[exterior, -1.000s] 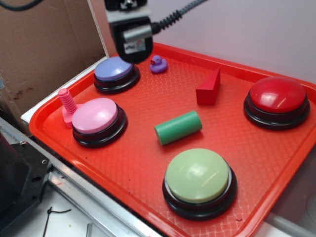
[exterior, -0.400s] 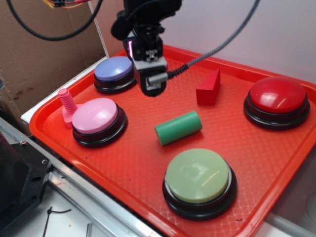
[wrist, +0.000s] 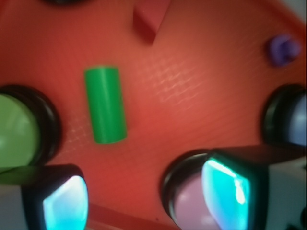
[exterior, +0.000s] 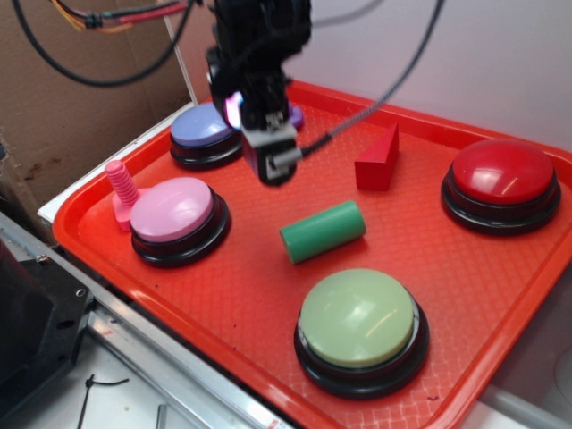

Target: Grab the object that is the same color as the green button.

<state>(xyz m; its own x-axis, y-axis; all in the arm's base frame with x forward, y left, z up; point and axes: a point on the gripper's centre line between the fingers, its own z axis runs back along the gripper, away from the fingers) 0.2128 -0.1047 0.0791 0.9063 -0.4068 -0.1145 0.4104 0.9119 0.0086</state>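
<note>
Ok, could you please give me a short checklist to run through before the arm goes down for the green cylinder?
1. Green cylinder lying flat, free on all sides: ok.
2. Gripper open, nothing between its fingers: ok.
3. Gripper above the cylinder: not ok; it hangs to one side, nearer the pink button.
4. Red wedge apart from the cylinder: ok.
5. Green button apart from the cylinder: ok.
6. Fingers set across the cylinder's width: ok.
</note>
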